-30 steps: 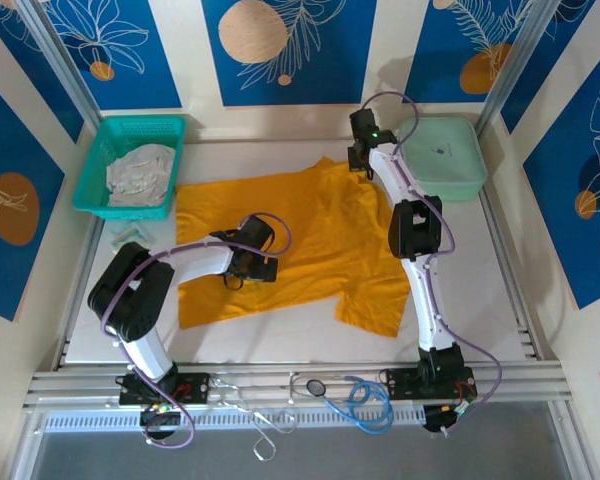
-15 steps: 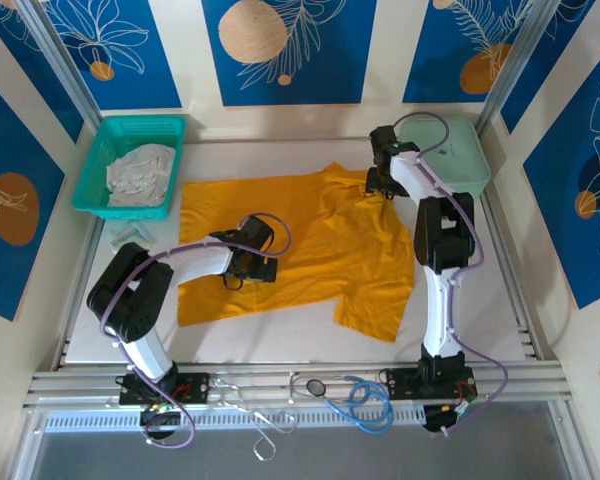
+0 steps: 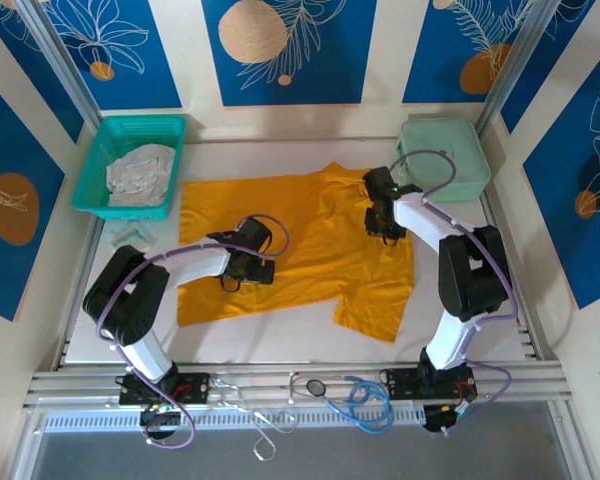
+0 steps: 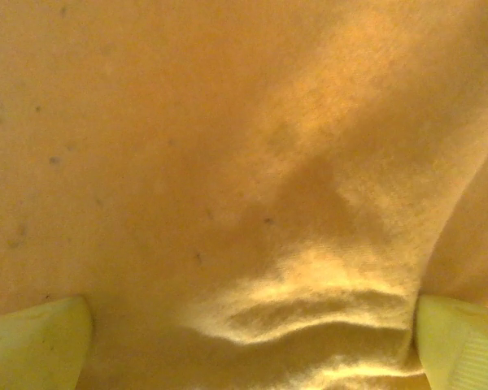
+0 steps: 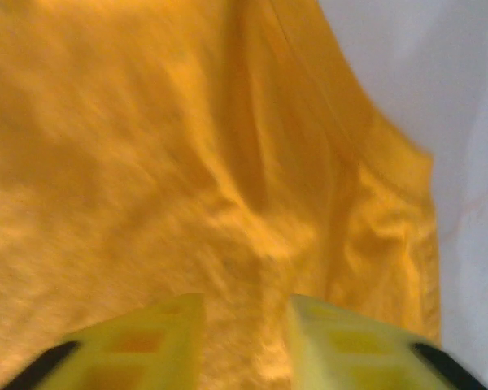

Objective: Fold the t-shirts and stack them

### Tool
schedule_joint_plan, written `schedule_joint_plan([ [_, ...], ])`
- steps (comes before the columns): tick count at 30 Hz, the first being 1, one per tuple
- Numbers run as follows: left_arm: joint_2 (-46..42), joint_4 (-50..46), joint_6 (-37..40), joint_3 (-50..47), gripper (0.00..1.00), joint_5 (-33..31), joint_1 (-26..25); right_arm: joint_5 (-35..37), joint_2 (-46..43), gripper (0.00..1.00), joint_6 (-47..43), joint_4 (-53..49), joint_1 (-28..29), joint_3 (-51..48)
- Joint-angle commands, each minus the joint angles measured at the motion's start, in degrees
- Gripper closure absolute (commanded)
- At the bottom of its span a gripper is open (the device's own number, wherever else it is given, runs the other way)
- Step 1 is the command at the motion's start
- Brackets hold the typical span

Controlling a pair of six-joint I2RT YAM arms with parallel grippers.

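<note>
Our right gripper (image 3: 384, 222) has swung in from beside the mint-green case (image 3: 442, 158) onto the mustard-orange t-shirt (image 3: 310, 235). Its jaws stand narrowly apart, and we cannot tell if they pinch cloth. Our left gripper (image 3: 248, 270) rests wide open and empty on the cloth. The shirt lies flat mid-table, long axis left-right, with the right arm nearer its sleeve end. We read no writing.

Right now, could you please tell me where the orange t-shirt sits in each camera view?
Top external: orange t-shirt spread flat mid-table.
Left wrist: the shirt lies under the left gripper, wrinkled between its wide-open jaws.
Right wrist: left and centre, beyond the right gripper.
Shared landmark: the shirt's edge against the white table, in the top and right wrist views.
</note>
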Motion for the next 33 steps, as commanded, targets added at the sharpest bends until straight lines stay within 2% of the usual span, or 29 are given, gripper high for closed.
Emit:
schedule_joint_plan([
  [1,-1.9,-3.2,0.4,-0.8,0.00,0.3,-0.1,-6.3,-1.8,0.86,4.0,3.1,-3.8,-4.1],
  [3,-1.9,-3.4,0.3,-0.4,0.00,0.3,-0.1,-8.7,-1.2,0.95,4.9,5.0,-5.8,-5.9],
  [5,-2.0,-3.4,0.1,-0.4,0.01,0.2,-0.1,-9.4,-0.3,1.00,5.7,6.0,-7.4,-7.0],
  [14,-0.7,-1.8,-0.6,-1.4,0.01,0.8,0.1,-11.9,0.8,1.00,10.8,3.1,-12.9,-10.8],
  [23,1.9,0.1,-1.2,-1.3,0.00,2.9,0.0,-13.0,-11.0,1.00,11.4,0.4,-15.3,-21.7],
  [25,1.6,0.1,-1.1,-1.2,0.01,3.3,0.1,-15.4,-14.3,1.00,11.4,0.8,-15.8,-23.7],
  [28,0.5,-1.0,-0.7,-0.8,0.00,3.3,0.0,-15.8,-16.8,1.00,10.9,-1.2,-15.8,-22.1],
  [33,-2.3,-4.2,0.1,0.6,0.00,2.3,-0.1,-18.2,-17.7,0.99,8.0,-4.4,-14.9,-13.3],
])
